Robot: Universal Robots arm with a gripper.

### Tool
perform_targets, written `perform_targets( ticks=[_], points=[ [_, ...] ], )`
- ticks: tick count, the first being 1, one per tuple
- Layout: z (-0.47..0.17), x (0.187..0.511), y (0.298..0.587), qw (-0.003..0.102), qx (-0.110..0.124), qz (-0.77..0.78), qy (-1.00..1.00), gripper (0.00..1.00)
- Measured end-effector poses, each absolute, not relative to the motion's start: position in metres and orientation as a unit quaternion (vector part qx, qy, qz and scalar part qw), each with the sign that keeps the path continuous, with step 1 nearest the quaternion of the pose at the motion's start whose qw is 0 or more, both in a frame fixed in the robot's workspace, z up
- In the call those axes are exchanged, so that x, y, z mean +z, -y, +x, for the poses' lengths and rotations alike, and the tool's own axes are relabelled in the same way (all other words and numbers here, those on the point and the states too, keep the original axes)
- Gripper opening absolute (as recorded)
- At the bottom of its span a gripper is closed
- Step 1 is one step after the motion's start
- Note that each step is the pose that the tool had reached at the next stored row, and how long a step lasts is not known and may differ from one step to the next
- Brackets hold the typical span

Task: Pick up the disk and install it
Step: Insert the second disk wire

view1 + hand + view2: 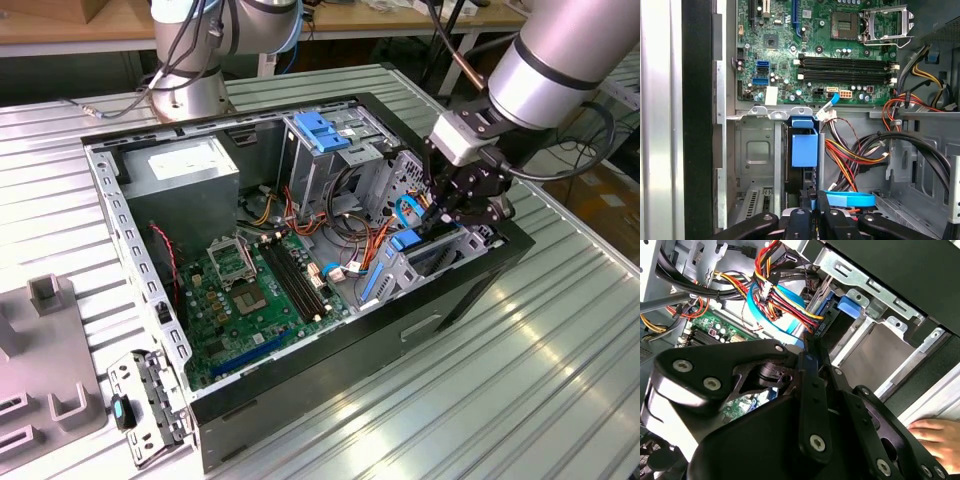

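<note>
The disk [799, 172] stands edge-on in the metal bay at the front corner of the open computer case [140, 270]. A blue plastic tab [804, 145] sits at its inner end. In the exterior view its blue rails [405, 241] show beside the bay wall. My gripper [812, 199] hangs over the disk's outer end, fingers [807, 371] drawn together with a thin blue edge of the disk between them. In the exterior view the gripper [452, 222] is low at the case's right side.
Bundled red, yellow and black cables [855, 155] and a blue ribbon cable [850, 199] crowd the bay. The motherboard [255, 290], grey power-supply box [185, 170] and blue-topped drive cage [320, 130] fill the case. A person's hand [935, 435] rests outside it. A loose bracket [150, 405] lies on the table.
</note>
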State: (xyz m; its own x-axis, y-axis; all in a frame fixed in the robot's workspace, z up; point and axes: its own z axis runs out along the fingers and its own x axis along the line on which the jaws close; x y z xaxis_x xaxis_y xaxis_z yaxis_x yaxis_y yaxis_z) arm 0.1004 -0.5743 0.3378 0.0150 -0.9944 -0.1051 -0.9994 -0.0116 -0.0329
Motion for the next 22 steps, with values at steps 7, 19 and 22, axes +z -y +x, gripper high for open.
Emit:
perform_targets(
  ticks=[7, 19, 22],
  points=[
    [0.100, 0.354, 0.574, 0.049, 0.026, -0.711, -0.701, 0.24],
    [0.100, 0.356, 0.574, 0.049, 0.026, -0.711, -0.701, 0.11],
    [0.100, 0.356, 0.574, 0.049, 0.026, -0.711, -0.701, 0.11]
  ],
)
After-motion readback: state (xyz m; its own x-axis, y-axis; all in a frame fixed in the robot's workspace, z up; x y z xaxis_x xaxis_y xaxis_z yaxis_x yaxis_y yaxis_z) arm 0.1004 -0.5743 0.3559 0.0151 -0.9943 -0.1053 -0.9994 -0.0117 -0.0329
